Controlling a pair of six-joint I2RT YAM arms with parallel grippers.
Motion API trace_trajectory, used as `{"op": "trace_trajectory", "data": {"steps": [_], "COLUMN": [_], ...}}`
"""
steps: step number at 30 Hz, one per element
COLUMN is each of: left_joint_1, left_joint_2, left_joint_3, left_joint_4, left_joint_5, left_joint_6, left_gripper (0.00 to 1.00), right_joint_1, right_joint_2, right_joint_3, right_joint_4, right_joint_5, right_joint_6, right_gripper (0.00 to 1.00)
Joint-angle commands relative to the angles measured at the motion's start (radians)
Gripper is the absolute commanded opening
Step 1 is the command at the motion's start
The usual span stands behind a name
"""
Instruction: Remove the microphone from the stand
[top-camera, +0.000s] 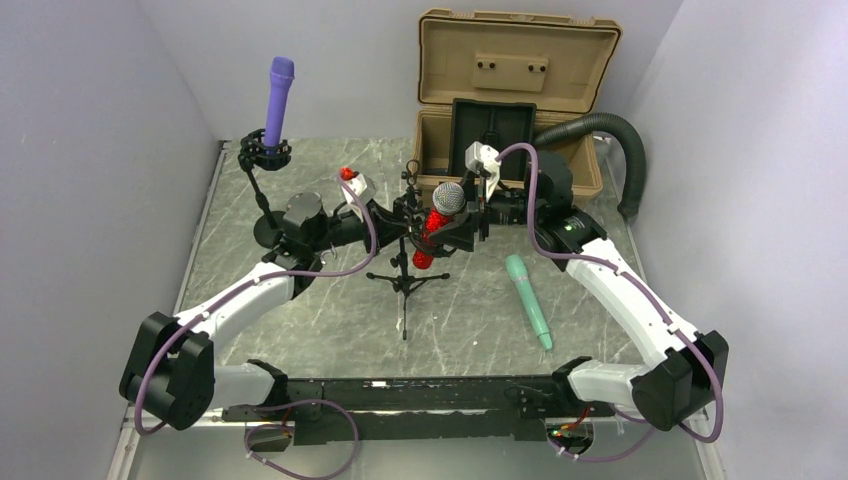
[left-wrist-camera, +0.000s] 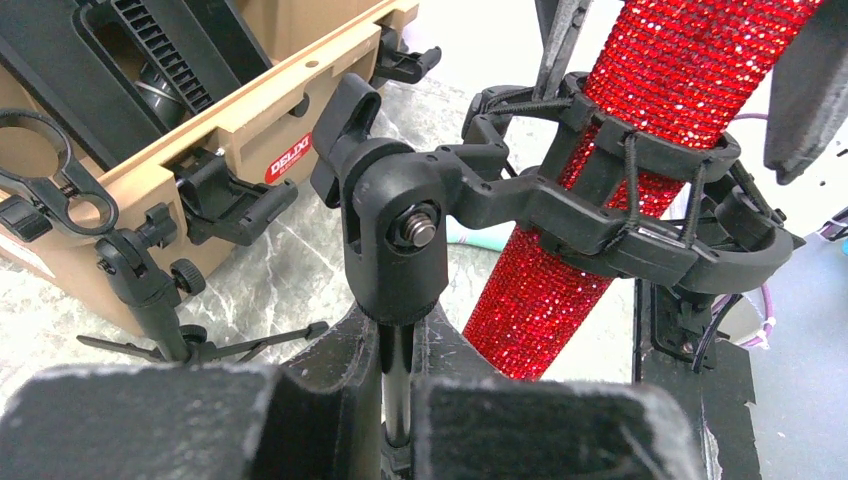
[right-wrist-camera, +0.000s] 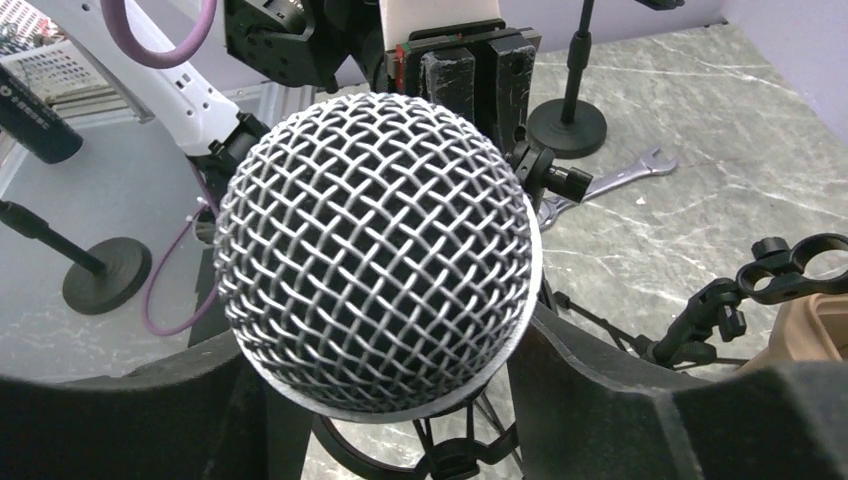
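Note:
A red glitter microphone (top-camera: 432, 226) with a silver mesh head (right-wrist-camera: 375, 250) sits tilted in a black shock-mount clip (left-wrist-camera: 640, 240) on a small tripod stand (top-camera: 405, 282) at the table's middle. My left gripper (left-wrist-camera: 400, 350) is shut on the stand's thin metal pole (left-wrist-camera: 398, 385), just under the clip's pivot joint. My right gripper (right-wrist-camera: 410, 400) straddles the microphone just below the head, one finger (right-wrist-camera: 600, 400) on each side. The head hides the pads and the body, so contact does not show.
A purple microphone (top-camera: 279, 88) stands in another stand at the back left. A teal microphone (top-camera: 528, 300) lies on the table to the right. An open tan case (top-camera: 520, 70) and a black hose (top-camera: 612, 130) sit at the back. A wrench (right-wrist-camera: 630, 172) lies nearby.

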Motion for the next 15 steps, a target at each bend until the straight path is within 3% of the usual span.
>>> {"op": "trace_trajectory", "data": {"steps": [1, 8, 13, 15], "left_joint_1": [-0.010, -0.017, -0.028, -0.033], "left_joint_2": [-0.006, -0.015, -0.020, -0.025], "left_joint_3": [0.058, 0.043, 0.039, 0.037], "left_joint_4": [0.074, 0.046, 0.024, 0.013], "left_joint_5": [0.010, 0.010, 0.002, -0.003], "left_joint_6": [-0.014, 0.023, 0.051, 0.067], "left_gripper": [0.00, 0.00, 0.00, 0.00], "right_joint_1": [0.006, 0.006, 0.005, 0.005], "right_joint_2": [0.003, -0.001, -0.005, -0.009], "right_joint_3": [0.047, 0.053, 0.046, 0.039], "right_joint_4": [0.061, 0.075, 0.086, 0.086], "right_joint_5": [0.003, -0.004, -0.002, 0.006], "right_joint_6": [0.002, 0.025, 0.041, 0.037], "right_gripper": [0.61, 0.48, 0.32, 0.21]}}
